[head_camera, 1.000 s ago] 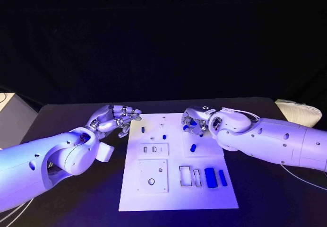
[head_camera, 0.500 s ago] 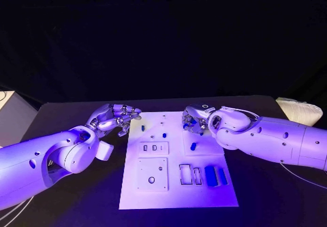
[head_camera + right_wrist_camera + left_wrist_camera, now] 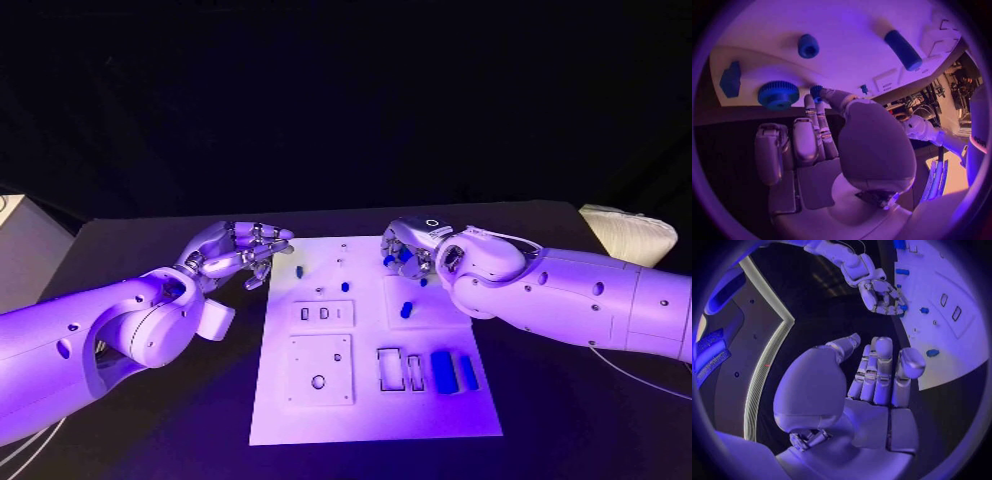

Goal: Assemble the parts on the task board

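Observation:
The white task board (image 3: 325, 420) lies in the middle of the black table. On it are small blue parts: a peg (image 3: 300, 270), another peg (image 3: 346, 287), a short piece (image 3: 405, 310) and two long bars (image 3: 443, 372) (image 3: 469, 372). My left hand (image 3: 238, 250) (image 3: 879, 375) hovers at the board's far left corner, fingers side by side, holding nothing. My right hand (image 3: 408, 250) (image 3: 817, 135) hangs over the board's far right part, just above a blue gear (image 3: 778, 94). A blue knob (image 3: 808, 45) and a blue cylinder (image 3: 903, 49) lie beyond its fingertips. A small blue part sits between its fingers.
Two raised white plates with slots (image 3: 323, 314) (image 3: 320, 370) stand on the board's left half. Empty rectangular recesses (image 3: 391, 368) lie beside the long bars. A pale object (image 3: 627, 232) sits at the table's far right edge. A white box (image 3: 26, 250) stands off the table's left side.

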Controlling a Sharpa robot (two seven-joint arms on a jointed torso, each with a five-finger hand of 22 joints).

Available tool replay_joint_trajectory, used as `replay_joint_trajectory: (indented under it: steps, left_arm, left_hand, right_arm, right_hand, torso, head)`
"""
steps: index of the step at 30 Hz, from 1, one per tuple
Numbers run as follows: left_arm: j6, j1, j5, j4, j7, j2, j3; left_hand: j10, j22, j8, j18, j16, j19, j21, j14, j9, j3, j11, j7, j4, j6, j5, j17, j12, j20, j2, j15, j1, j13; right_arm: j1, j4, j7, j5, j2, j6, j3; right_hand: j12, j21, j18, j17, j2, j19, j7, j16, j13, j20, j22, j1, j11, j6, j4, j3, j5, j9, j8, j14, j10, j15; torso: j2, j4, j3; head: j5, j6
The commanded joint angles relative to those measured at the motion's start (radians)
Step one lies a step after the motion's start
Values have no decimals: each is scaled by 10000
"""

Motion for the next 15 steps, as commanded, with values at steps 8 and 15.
replay_joint_trajectory:
  steps: [8, 15]
  left_arm:
    - [29, 6, -107, -84, 177, -10, 17]
    - [127, 7, -51, 60, 225, -59, 27]
  left_hand:
    - [-372, -185, -100, -40, -229, -232, -104, -217, 3, 61, 59, 30, -110, -289, 24, -201, 64, 50, -14, 43, 127, 35]
    - [-380, -189, -99, -39, -244, -237, -106, -227, 4, 62, 60, 31, -112, -292, 23, -218, 66, 52, -14, 45, 127, 36]
  right_arm:
    - [59, 170, -649, -415, 73, -1062, 32]
    - [93, 64, -638, -402, 376, -1246, 52]
  right_hand:
    - [10, 29, -124, 0, 141, 339, 30, 67, 69, -77, 1162, 223, -93, 11, -66, 103, 35, 45, 42, 153, 175, -72]
    - [2, 24, -122, -16, 125, 336, 37, 66, 71, -75, 1155, 206, -86, -8, -78, 106, -4, 67, 42, 150, 166, -66]
  torso:
    - [27, 17, -28]
    - [53, 42, -22]
  head:
    - [-95, -10]
    - [15, 77]
